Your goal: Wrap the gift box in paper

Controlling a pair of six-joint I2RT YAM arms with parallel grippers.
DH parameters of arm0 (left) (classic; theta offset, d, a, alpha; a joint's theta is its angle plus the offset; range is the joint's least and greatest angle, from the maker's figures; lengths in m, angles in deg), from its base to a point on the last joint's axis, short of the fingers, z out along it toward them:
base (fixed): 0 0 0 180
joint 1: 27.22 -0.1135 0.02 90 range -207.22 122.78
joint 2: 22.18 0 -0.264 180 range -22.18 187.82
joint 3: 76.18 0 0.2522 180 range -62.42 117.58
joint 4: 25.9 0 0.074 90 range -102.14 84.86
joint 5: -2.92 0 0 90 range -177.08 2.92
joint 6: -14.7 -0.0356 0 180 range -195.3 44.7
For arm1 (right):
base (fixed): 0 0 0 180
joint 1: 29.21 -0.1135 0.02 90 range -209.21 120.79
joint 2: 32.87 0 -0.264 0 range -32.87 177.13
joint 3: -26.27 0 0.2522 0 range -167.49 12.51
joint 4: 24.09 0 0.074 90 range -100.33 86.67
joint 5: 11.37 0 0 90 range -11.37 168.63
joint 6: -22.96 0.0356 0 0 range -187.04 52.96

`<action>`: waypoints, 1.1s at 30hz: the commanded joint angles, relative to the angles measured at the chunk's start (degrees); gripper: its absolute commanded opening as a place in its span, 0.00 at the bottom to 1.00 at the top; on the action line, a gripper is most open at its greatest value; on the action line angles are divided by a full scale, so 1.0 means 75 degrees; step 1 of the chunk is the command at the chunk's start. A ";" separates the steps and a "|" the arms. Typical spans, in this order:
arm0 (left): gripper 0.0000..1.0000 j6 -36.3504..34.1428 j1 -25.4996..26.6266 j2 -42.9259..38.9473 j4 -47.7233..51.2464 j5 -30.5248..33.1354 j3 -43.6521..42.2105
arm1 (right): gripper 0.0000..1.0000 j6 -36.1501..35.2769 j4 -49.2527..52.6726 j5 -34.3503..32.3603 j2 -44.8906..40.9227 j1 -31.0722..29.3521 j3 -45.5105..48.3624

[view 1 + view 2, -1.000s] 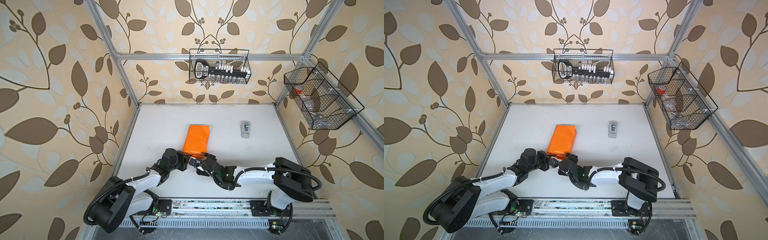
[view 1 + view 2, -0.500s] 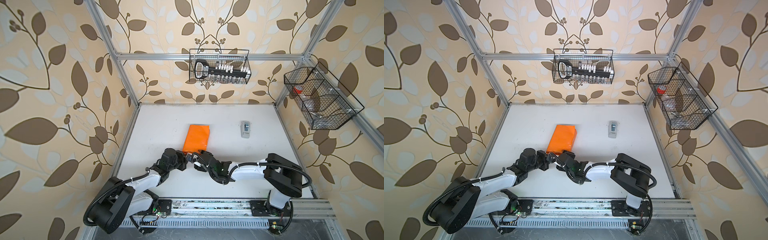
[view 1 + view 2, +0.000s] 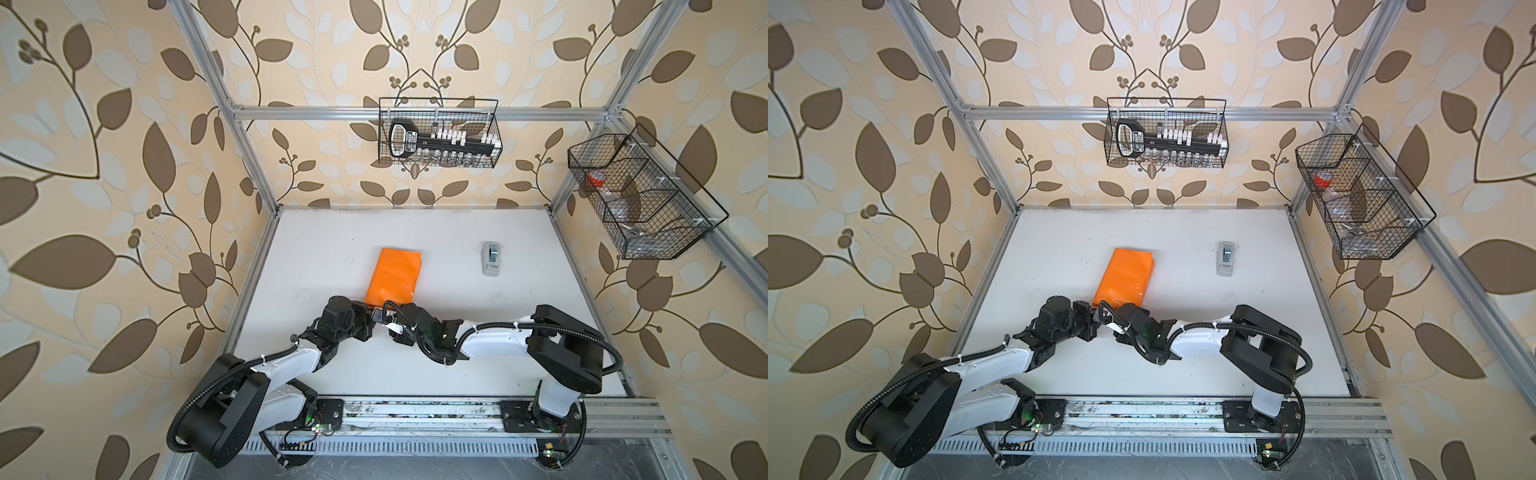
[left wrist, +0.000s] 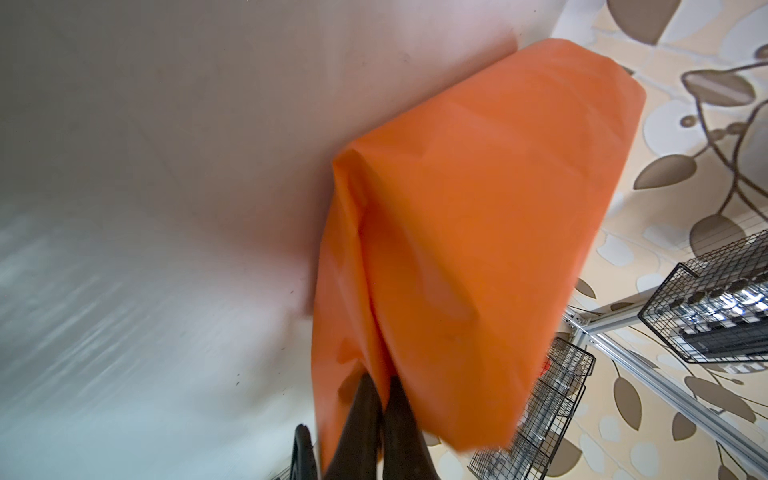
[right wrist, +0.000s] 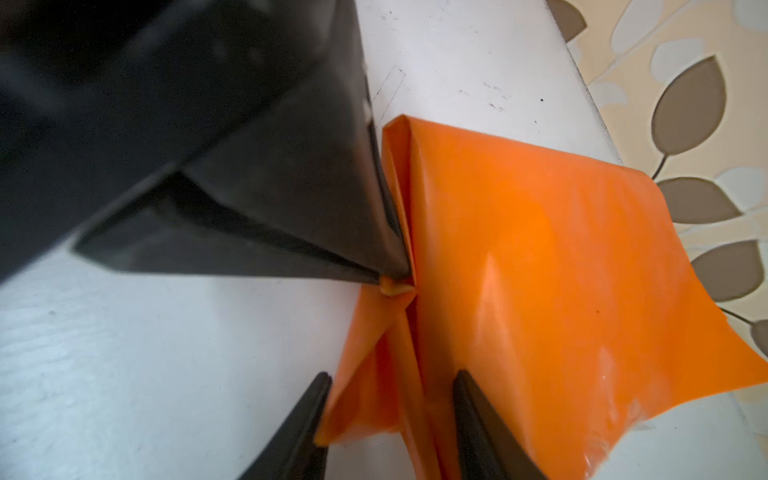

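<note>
Closer in now, the right gripper [image 5: 390, 376] sits at the near end of the paper [image 3: 395, 276], fingers apart astride the loose folds, clamping nothing. The left gripper [image 4: 380, 380] pinches a fold there, fingers almost together. The box shows only as a boxy bulge under the paper, mid table [image 3: 316, 249]. From above, both wrists mask the fingertips. A dispenser [image 3: 491, 258] sits well off right; a basket [image 3: 439, 133] hangs on the back wall.

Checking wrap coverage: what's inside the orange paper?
Only the paper itself shows, folded round a boxy shape, its near end pinched by the left gripper. Whatever is inside is wholly covered.
</note>
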 commanded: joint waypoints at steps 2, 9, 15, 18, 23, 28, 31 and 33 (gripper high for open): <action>0.55 -0.0233 -0.0124 -0.0561 0.0452 -0.0126 0.0317 | 0.47 0.0109 0.0381 0.0371 0.0157 0.0123 -0.0218; 0.99 -0.0576 -0.0236 -0.1313 0.1515 -0.0073 0.0338 | 0.43 0.0207 0.0582 0.0584 0.0191 0.0215 -0.0367; 0.99 -0.0600 -0.0315 -0.0961 0.1231 -0.0281 0.0325 | 0.39 0.0371 0.0738 0.0733 0.0228 0.0322 -0.0534; 0.99 -0.0747 -0.0315 -0.0773 0.1296 -0.0348 0.0499 | 0.38 0.0515 0.0814 0.0886 0.0228 0.0444 -0.0622; 0.98 -0.0913 -0.0326 -0.0398 0.1254 -0.0499 0.0743 | 0.33 0.0601 0.0965 0.1044 0.0254 0.0553 -0.0770; 0.97 -0.1096 -0.0406 0.0031 0.1229 -0.0509 0.1006 | 0.30 0.0625 0.0985 0.1125 0.0230 0.0582 -0.0773; 0.92 -0.1157 -0.0432 0.0436 0.1036 -0.0608 0.1174 | 0.29 0.0637 0.1008 0.1148 0.0228 0.0579 -0.0763; 0.86 -0.1213 -0.0476 0.0686 0.0915 -0.0640 0.1240 | 0.28 0.0648 0.1001 0.1160 0.0223 0.0591 -0.0776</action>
